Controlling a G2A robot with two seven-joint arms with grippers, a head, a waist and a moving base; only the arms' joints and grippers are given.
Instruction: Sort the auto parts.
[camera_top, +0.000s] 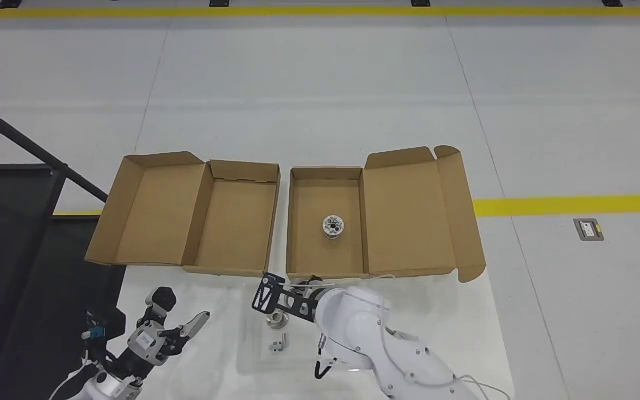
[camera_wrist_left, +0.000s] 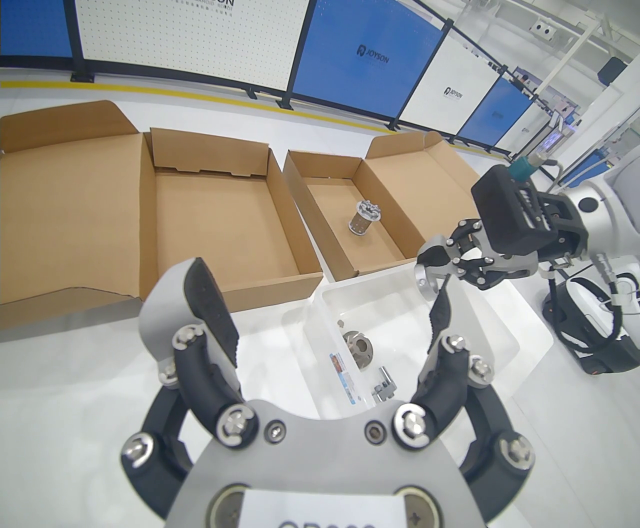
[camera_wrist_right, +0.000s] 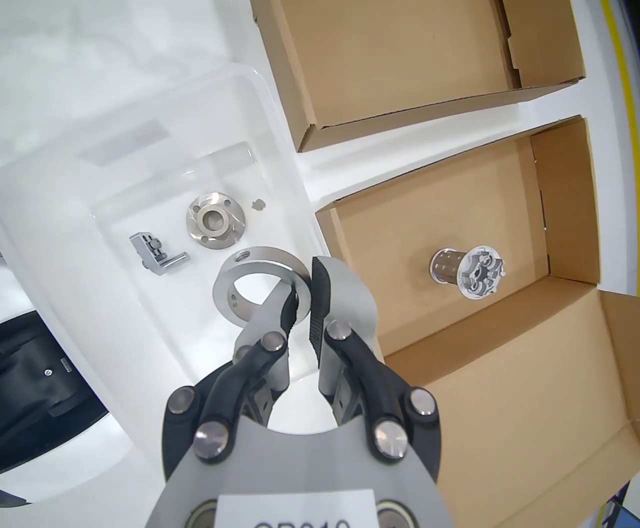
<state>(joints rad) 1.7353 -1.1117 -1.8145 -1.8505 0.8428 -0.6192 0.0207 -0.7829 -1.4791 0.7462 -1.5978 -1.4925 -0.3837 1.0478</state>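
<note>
- Step: pick done, transfer pending. Right gripper (camera_wrist_right: 302, 295) is clamped on the ring (camera_wrist_right: 265, 257), 1 finger inside the bore and 1 outside, holding it over the bin (camera_wrist_right: 125, 300).
- Next: clear the bin wall, carry to a box, lower, release. Right box (camera_wrist_right: 400, 225) has 1 hub (camera_wrist_right: 467, 272); the ring differs, but right box is my guess.
- Ring: bright metal collar, small holes in its wall, tilted.
- Left gripper (camera_wrist_left: 320, 295) is spread wide, holding nothing.
- Flange (camera_wrist_right: 200, 232) and bracket (camera_wrist_right: 152, 252) lie in the bin.

Left box (camera_top: 232, 225) beside right box (camera_top: 310, 240), both behind the bin (camera_wrist_left: 395, 305); cylinder (camera_top: 332, 225) in the right box.
</note>
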